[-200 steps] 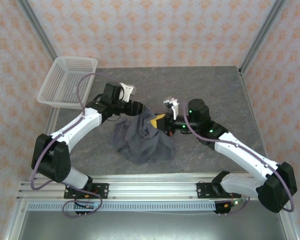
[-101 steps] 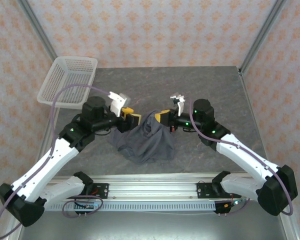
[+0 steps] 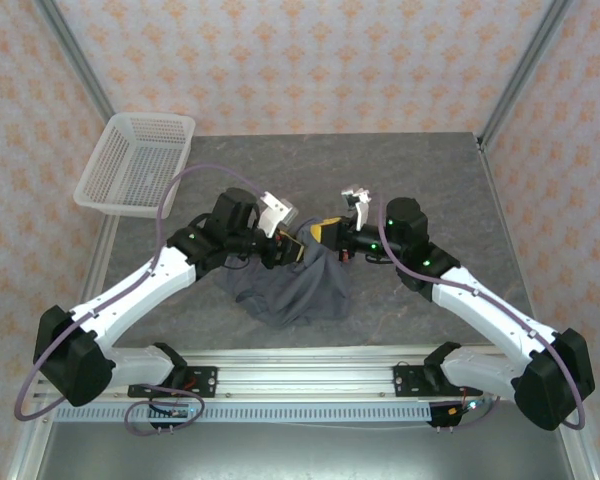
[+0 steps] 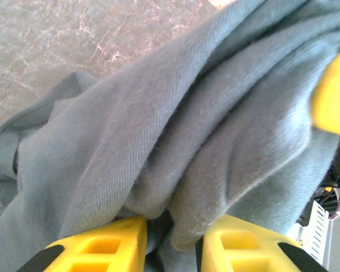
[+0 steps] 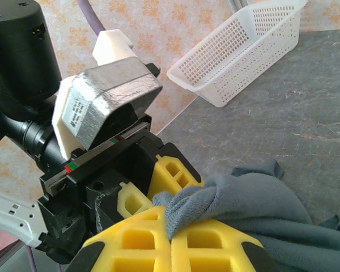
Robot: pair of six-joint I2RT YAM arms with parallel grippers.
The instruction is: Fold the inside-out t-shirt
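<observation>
Top external view: a dark slate-grey soft cloth t-shirt (image 3: 295, 290) lies bunched in the middle of the grey marbled surface (image 3: 420, 180), its upper part drawn up into a peak where the two arms meet. The left end effector (image 3: 292, 250) and the right end effector (image 3: 325, 233) sit just beside each other at that peak, each with yellow fingers buried in the cloth. The lower part of the t-shirt spreads in loose folds on the surface toward the bottom of the frame. A white plastic mesh basket (image 3: 140, 160) stands at the upper left, well apart from the t-shirt, partly over the surface's left edge.

Left wrist view: the left end effector (image 4: 170, 243) shows its two yellow fingers (image 4: 102, 246) along the bottom edge, with a thick fold of the t-shirt (image 4: 187, 130) lying loose between them. The cloth runs up and across most of the frame, and the surface (image 4: 73, 39) shows at the upper left.

Right wrist view: the right end effector (image 5: 171, 238) has its fingers pressed together, pinching an edge of the t-shirt (image 5: 255, 209). The left end effector (image 5: 158, 190) faces it, nearly touching, at the same bunch of cloth. The basket (image 5: 243, 51) appears at the upper right.
</observation>
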